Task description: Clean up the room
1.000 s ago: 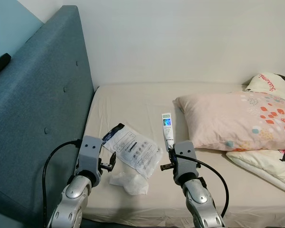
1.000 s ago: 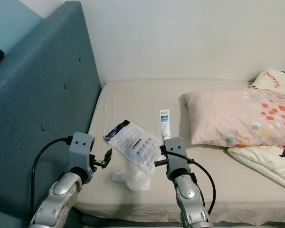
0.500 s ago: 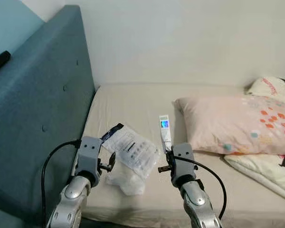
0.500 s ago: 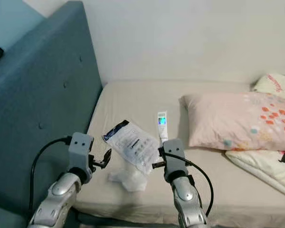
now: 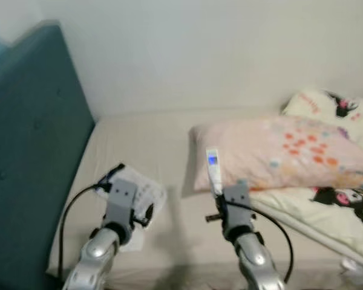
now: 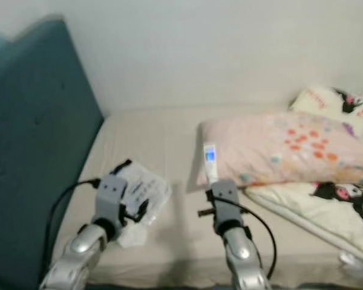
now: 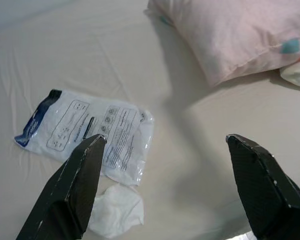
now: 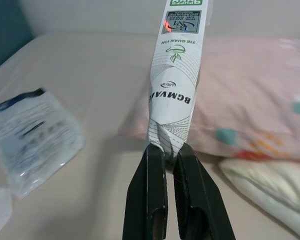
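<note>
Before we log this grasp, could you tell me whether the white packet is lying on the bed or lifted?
Lifted: the right gripper pinches the white packet at one end, holding it upright.

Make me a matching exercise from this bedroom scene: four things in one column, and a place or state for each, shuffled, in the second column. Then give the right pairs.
Things
1. white packet
2. clear plastic bag
3. crumpled tissue
4. left gripper

Places or states
A. open, hovering above the bed
B. lying flat on the sheet, blue at one end
C. pinched upright by the right gripper
D. lying beside the printed bag's edge, near the mattress edge

Pairs: 1-C, 2-B, 3-D, 4-A
</note>
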Available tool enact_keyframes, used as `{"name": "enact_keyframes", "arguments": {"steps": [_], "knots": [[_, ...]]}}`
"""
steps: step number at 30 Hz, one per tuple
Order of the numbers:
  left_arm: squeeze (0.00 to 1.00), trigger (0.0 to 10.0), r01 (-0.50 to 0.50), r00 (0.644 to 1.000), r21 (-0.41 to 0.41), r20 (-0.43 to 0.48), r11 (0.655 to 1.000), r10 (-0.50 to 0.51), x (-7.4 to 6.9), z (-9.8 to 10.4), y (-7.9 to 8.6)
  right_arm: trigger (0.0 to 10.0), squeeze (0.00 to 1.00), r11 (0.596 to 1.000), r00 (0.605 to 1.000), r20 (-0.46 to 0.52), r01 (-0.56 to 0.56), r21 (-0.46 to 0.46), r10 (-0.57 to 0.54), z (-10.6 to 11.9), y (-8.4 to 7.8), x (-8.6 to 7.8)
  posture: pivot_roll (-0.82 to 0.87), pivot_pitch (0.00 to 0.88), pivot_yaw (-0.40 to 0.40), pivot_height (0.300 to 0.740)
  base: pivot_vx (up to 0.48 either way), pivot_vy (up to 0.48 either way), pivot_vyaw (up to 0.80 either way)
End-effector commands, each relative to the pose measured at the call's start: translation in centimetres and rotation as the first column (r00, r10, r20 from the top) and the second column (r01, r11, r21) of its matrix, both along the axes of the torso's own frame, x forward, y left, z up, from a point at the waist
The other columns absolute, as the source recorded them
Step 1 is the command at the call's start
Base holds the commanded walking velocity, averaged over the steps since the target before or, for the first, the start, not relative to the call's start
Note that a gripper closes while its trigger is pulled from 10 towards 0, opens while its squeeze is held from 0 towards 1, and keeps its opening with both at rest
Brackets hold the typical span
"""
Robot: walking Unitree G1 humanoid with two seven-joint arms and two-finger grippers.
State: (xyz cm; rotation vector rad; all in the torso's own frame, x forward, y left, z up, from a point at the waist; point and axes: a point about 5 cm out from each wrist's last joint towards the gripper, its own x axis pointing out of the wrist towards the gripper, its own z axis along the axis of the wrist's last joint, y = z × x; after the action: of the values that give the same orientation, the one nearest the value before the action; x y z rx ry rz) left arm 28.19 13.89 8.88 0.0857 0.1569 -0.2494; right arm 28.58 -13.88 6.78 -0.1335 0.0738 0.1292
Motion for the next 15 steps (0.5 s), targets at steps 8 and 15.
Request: {"name": "enact_keyframes", "arguments": {"steps": [8, 15], "knots": [[0.0, 10.0, -0.041, 0.999, 0.041, -0.034, 0.998, 0.042, 0.06, -0.59, 0.88, 10.0, 0.0, 1.0, 0.999, -0.026, -0.019, 0.021, 0.019, -0.49, 0.77, -0.24, 0.03, 0.138, 0.001, 0.732, 0.0, 0.035, 0.0], [0.0, 10.0, -0.046, 0.999, 0.034, -0.012, 0.998, 0.047, -0.02, -0.45, 0.88, 10.0, 0.0, 1.0, 0.999, -0.027, -0.024, 0.018, 0.025, -0.54, 0.87, -0.23, 0.03, 0.135, 0.001, 0.732, 0.0, 0.0, 0.0]]}}
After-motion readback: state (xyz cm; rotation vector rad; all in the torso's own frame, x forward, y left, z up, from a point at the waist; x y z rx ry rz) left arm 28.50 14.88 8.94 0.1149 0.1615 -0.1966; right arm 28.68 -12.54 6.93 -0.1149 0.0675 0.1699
